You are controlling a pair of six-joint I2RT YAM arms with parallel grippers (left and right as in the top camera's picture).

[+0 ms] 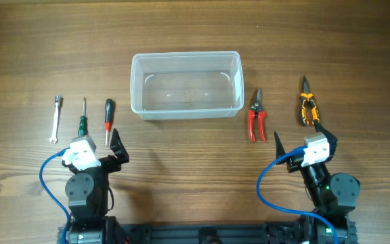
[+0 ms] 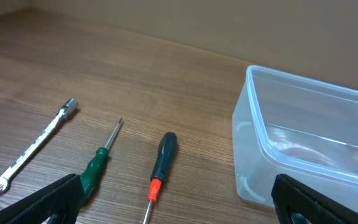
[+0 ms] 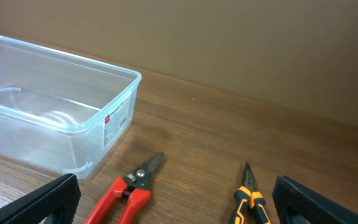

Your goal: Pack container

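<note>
Overhead, left to right on the bench: wrench, green-handled screwdriver and black-handled screwdriver lie side by side, just beyond the left end effector, released wide. The clear container sits centre, farther back. Red-handled snips and orange-handled pliers lie right of it, beside the released right end effector.

**Left arm**: black body with a round joint housing. A left white block sits at the wrist, and a left blue cable loops out on the left side.

**Right arm**: same black build, with a right white block and a right blue cable.

**Left claw** and **right claw**: matte black, wedge-shaped fingers.

**Base rail**: black, along the near edge.
</note>
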